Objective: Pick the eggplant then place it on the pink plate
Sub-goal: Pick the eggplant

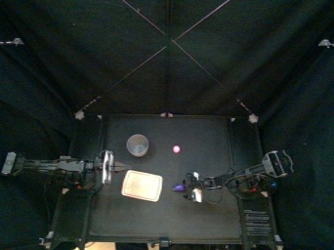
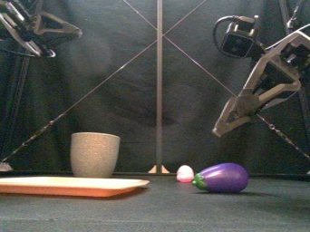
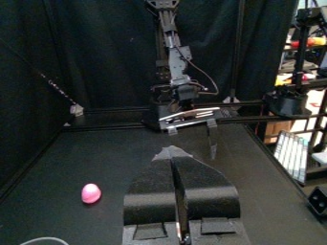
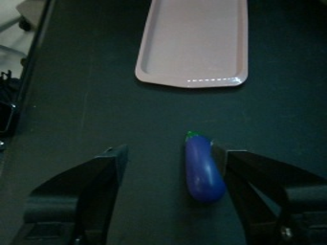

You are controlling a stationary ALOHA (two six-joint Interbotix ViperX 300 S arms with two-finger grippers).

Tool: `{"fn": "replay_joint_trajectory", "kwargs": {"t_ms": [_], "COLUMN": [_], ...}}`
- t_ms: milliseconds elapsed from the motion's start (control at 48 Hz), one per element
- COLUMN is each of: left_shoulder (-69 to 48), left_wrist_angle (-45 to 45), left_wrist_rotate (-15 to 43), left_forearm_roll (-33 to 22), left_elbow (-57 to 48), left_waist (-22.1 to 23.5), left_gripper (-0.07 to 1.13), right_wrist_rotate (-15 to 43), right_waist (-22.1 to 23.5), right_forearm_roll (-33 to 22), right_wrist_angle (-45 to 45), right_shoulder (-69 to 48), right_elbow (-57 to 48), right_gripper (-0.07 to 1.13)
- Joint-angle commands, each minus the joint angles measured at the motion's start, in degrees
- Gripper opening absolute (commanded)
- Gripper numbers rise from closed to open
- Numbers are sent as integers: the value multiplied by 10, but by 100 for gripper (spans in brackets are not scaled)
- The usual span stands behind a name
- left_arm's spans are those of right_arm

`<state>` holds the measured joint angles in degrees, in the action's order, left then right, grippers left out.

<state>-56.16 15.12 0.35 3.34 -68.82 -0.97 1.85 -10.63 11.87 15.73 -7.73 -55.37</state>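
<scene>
The glossy purple toy eggplant (image 2: 224, 178) with a green cap is lying on its side on the black table (image 2: 158, 216), near the front and right of the middle. Its green end points at the flat pink tray (image 2: 72, 186). The tray is just to its left and not touching it, and the tray's left end is cut off in the front view.

The right gripper (image 4: 170, 155) hangs over the eggplant, jaws spread wide, gripping nothing. In its wrist view the eggplant sits in the gap, close to one jaw. Can't tell if they touch.

A small rounded pink-and-white toy (image 2: 184, 173) peeks out behind the cap. It's partly hidden, no idea what it is. The tall grey speckled cup (image 2: 94, 154) stands further back, behind the tray.

The left gripper (image 3: 179, 158) is off at the left, jaws pressed together and empty.
</scene>
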Motion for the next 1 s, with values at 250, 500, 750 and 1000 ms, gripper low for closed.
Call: {"fn": "replay_joint_trajectory", "kwargs": {"t_ms": [250, 500, 750, 1000], "left_shoulder": [1, 1, 1, 0], "left_wrist_angle": [-3, -4, -4, -5], "left_wrist_rotate": [0, 0, 0, 0], "left_forearm_roll": [1, 1, 1, 1], "left_elbow": [8, 7, 7, 6], "left_waist": [-1, -1, -1, -1], "left_gripper": [-2, -2, -2, -2], "right_wrist_rotate": [-2, -2, -2, -2], "right_waist": [29, 46, 46, 46], "right_forearm_roll": [3, 1, 2, -1], "right_wrist_angle": [-33, -37, -55, -55], "right_shoulder": [44, 92, 111, 113], "right_elbow": [25, 43, 60, 69], "right_gripper": [104, 104, 102, 74]}}
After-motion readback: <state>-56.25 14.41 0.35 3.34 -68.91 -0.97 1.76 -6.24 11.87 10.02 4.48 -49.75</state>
